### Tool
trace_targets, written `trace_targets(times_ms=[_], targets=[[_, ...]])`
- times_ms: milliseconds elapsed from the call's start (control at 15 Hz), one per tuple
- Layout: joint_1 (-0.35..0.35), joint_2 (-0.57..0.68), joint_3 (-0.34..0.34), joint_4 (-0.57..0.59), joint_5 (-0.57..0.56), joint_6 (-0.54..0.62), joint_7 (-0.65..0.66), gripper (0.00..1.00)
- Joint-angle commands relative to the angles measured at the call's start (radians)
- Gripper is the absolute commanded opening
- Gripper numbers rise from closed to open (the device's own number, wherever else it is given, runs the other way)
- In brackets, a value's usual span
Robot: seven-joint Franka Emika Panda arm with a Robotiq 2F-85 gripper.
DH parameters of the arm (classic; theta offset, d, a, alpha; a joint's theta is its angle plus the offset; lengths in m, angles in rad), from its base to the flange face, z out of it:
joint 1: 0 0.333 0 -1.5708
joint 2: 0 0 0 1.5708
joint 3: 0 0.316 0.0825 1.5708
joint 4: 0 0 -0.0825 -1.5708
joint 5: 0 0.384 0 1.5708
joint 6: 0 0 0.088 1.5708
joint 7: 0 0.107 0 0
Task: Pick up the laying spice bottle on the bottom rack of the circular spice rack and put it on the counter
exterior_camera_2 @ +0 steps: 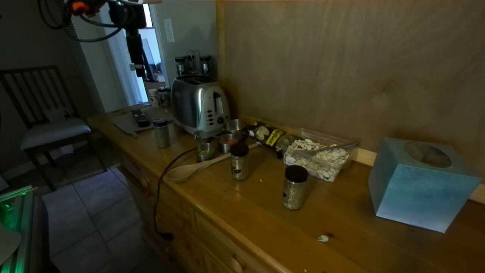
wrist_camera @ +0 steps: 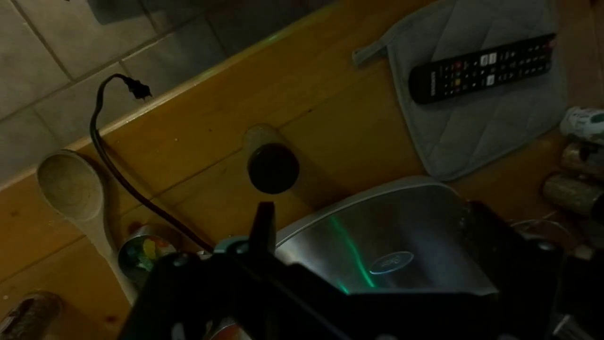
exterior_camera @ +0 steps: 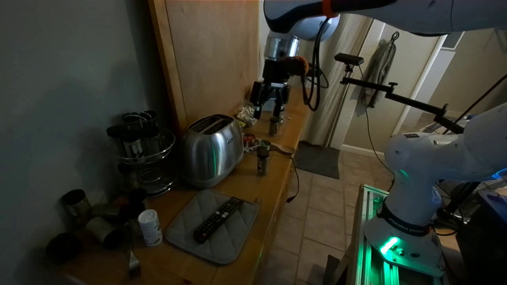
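Note:
The circular spice rack [exterior_camera: 144, 158] stands against the wall beyond the toaster in an exterior view. Dark-capped jars fill its upper tier. Its bottom tier [exterior_camera: 158, 190] is in deep shadow; I cannot make out a lying bottle on it. The rack's top also shows behind the toaster in an exterior view [exterior_camera_2: 193, 62]. The wooden counter [exterior_camera: 247, 194] runs along the wall; it also shows in the wrist view [wrist_camera: 339, 127]. My gripper [exterior_camera: 268, 113] is open and empty, high above the counter. In the wrist view its spread fingers [wrist_camera: 370, 208] frame the toaster below.
The chrome toaster [exterior_camera: 214, 150] stands beside the rack. An upright spice bottle [wrist_camera: 272, 165] is in front of it. A grey pot holder [exterior_camera: 214, 245] bears a remote [exterior_camera: 218, 219]. Several bottles lie left of a white shaker [exterior_camera: 150, 227]. A wooden spoon [exterior_camera_2: 185, 172] and tissue box [exterior_camera_2: 416, 185] are farther along.

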Motion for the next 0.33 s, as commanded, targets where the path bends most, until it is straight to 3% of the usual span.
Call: trace_targets(times_ms=[0, 267], targets=[[-0.033, 0.026, 0.007, 0.011, 0.022, -0.032, -0.024, 1.0], [-0.04, 0.026, 0.022, 0.008, 0.021, -0.029, -0.022, 1.0]])
